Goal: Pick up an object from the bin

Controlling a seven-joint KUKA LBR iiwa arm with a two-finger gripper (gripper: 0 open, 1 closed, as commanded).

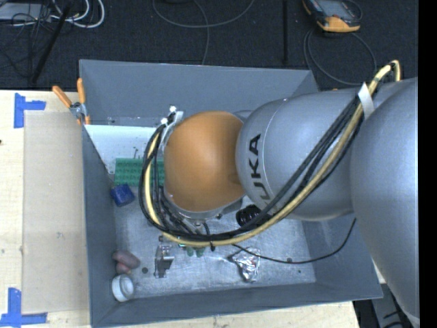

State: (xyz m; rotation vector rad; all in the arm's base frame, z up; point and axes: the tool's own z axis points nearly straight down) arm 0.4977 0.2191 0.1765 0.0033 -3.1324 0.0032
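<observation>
Dark carpeted floor [123,39], loose cables [92,9]

Bulky robot arm [328,162] made of smooth, rounded silver-grey segments, with the black letters "UKA" [254,166] visible on one joint. A glossy orange dome-shaped cover [201,159] caps the wrist. Black and yellow cables [145,183] run along the arm and loop around the cover. A small metal gripper [162,260] sits at the tip.

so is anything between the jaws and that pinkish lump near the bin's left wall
Yes: a small dark round thing lies on the bin floor between the jaws and the pinkish lump. The white cap sits nearer the bin's corner, off that line, and the crumpled foil lies on the jaws' other side.
</observation>
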